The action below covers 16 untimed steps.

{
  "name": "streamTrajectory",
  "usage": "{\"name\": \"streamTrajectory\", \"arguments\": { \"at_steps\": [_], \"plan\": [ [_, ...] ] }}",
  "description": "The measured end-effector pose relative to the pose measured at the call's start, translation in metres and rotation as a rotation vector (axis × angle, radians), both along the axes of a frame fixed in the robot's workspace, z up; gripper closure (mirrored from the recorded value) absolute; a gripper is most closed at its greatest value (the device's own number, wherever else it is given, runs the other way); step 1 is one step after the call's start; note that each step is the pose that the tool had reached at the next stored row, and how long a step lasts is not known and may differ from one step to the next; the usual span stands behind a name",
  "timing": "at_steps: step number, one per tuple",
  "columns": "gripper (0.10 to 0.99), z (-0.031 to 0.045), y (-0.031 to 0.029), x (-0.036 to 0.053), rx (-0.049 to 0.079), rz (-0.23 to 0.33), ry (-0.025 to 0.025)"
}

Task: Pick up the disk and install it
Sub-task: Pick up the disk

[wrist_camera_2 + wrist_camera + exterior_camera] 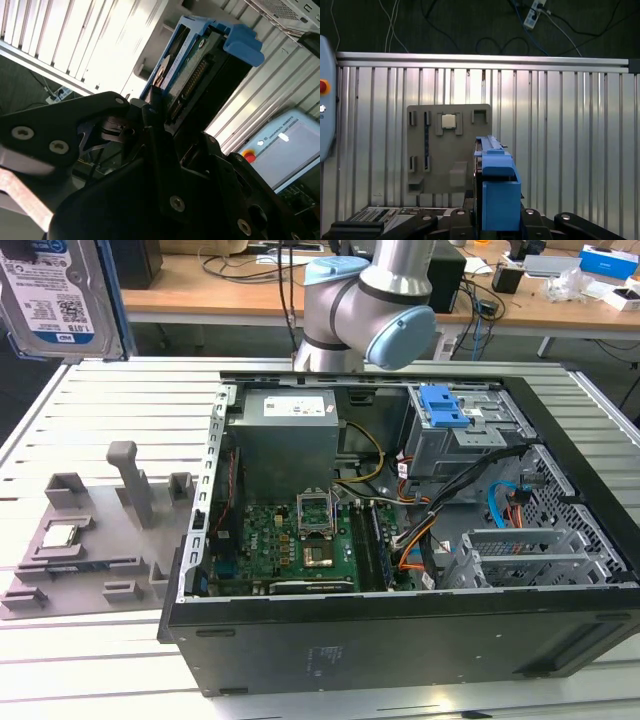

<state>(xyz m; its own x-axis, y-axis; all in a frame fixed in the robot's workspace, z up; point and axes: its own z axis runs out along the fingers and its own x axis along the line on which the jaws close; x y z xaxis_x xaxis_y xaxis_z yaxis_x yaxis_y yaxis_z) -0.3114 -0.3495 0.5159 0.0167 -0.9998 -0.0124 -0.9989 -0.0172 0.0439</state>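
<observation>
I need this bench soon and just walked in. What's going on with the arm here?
The arm's gripper is shut on the disk, a silver drive in a blue carrier, and holds it in the air. In the first wrist view, the disk hangs over the slatted table near the gray fixture plate. The open computer case sits to the exterior view's right, and the disk is not yet inside it.

The exterior view's edge crops the disk [52, 288].
</observation>
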Motion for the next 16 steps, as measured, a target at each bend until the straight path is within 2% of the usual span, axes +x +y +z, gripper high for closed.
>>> {"name": "streamTrajectory", "arguments": {
  "at_steps": [11, 12, 16],
  "plan": [
    [0.725, 0.0000, 0.0005, 0.0506, 0.000, 0.000, 0.0019],
    [0.725, 0.0000, 0.0006, 0.0572, 0.000, 0.000, 0.0020],
    [0.725, 0.0000, 0.0007, 0.0716, 0.000, 0.000, 0.0024]
  ]
}}
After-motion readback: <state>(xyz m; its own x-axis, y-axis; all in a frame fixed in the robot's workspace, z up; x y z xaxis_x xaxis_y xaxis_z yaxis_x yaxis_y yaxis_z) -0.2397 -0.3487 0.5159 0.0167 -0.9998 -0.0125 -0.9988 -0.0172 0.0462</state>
